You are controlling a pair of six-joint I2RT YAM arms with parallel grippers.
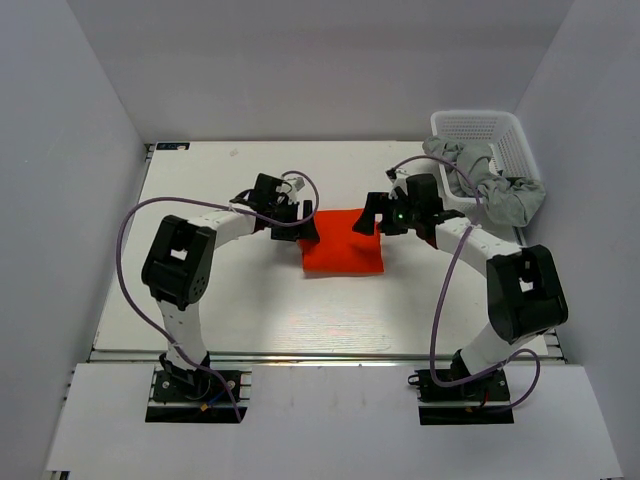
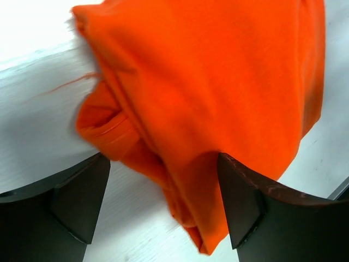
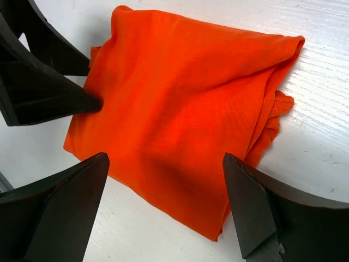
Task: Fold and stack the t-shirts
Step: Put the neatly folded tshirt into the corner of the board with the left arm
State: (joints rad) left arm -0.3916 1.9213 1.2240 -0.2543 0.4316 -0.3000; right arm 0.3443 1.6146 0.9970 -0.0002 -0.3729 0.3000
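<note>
Left gripper (image 1: pixel 305 224) and right gripper (image 1: pixel 368 221) are found with jaws apart; the orange shirt (image 1: pixel 342 245) between them should be squared evenly.

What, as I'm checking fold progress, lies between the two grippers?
The folded orange-red t-shirt, flat on the table, lies between the left gripper and right gripper; the top external view shows it.
</note>
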